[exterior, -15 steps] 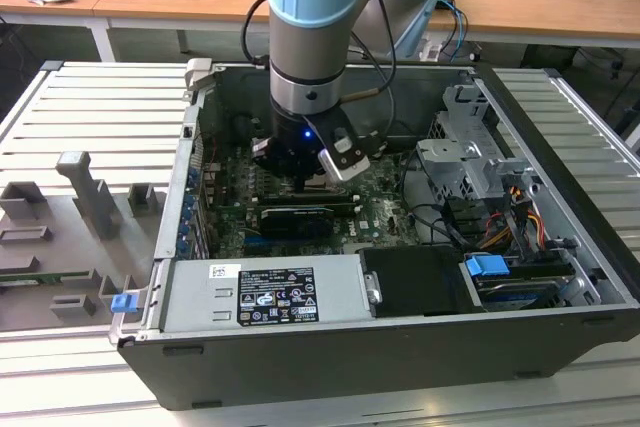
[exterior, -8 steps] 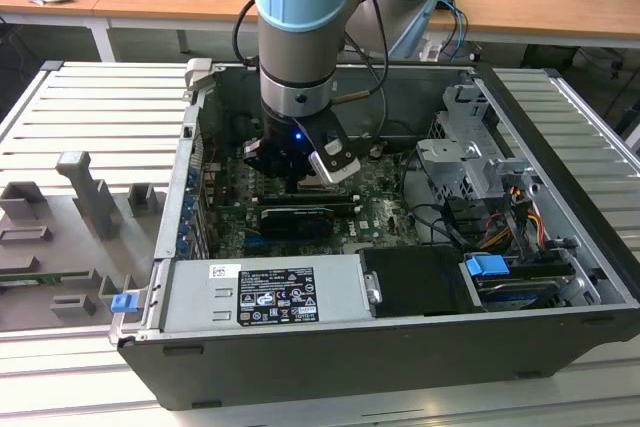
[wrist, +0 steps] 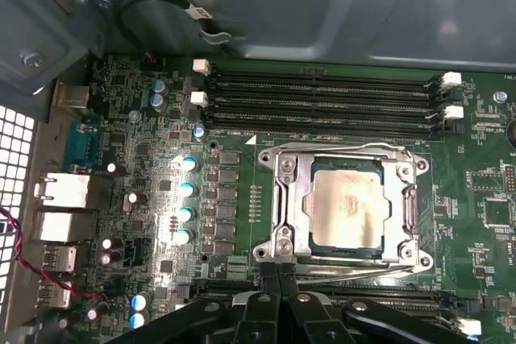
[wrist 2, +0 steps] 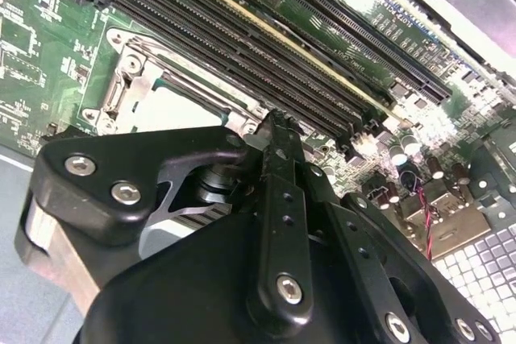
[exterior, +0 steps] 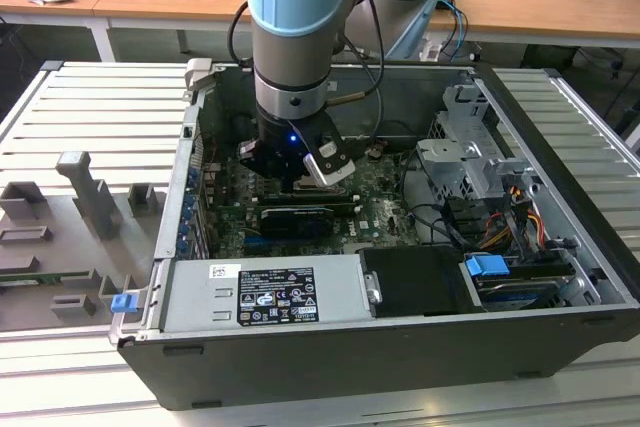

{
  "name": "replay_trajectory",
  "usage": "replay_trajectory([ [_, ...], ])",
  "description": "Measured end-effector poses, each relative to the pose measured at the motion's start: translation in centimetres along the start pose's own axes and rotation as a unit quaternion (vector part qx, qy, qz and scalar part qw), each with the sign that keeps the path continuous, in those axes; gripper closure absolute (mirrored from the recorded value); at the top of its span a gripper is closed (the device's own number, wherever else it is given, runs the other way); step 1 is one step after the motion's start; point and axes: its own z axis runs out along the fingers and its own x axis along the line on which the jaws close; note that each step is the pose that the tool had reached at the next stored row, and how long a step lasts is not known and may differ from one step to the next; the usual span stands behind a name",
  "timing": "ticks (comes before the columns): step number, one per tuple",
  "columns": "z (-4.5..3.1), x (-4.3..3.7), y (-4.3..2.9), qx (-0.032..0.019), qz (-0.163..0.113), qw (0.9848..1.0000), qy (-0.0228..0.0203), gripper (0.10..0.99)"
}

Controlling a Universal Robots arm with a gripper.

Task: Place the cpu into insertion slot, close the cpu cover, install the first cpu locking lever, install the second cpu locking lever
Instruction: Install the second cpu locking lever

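The cpu [wrist: 348,205], a dull silver square, sits in the insertion slot [wrist: 347,253] on the green motherboard. The cpu cover [wrist: 292,199], a silver frame with a square cut-out, lies flat down around it. A thin metal lever [wrist: 339,147] runs along the socket edge by the memory slots, and a second lever [wrist: 363,262] runs along the opposite edge. My gripper [wrist: 278,278] is shut, its black fingertips pressed together at the corner of the socket, touching or just above the end of the second lever. The second wrist view shows the fingers [wrist 2: 278,147] beside the socket [wrist 2: 161,94].
Long black memory slots [wrist: 322,98] run past the socket's far edge. A black cable [wrist: 161,6] loops on the case wall. In the exterior view the arm reaches down into the open computer case [exterior: 400,297], with a drive cage [exterior: 470,157] and wire bundles on the exterior view's right.
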Motion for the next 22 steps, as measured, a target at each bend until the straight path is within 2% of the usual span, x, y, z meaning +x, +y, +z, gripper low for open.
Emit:
replay_trajectory([
  [6,0.07,0.00,-0.09,-0.0052,0.000,1.0000,-0.0002,0.980],
  [9,0.10,0.07,-0.22,-0.0118,0.000,0.9999,-0.0006,0.980],
  [13,0.54,0.20,-0.42,-0.0150,0.000,0.9999,-0.0007,0.980],
  [19,1.05,0.58,-0.93,-0.0321,0.000,0.9995,-0.0016,0.980],
  [22,1.33,0.58,-1.13,-0.0361,0.000,0.9993,-0.0019,0.980],
])
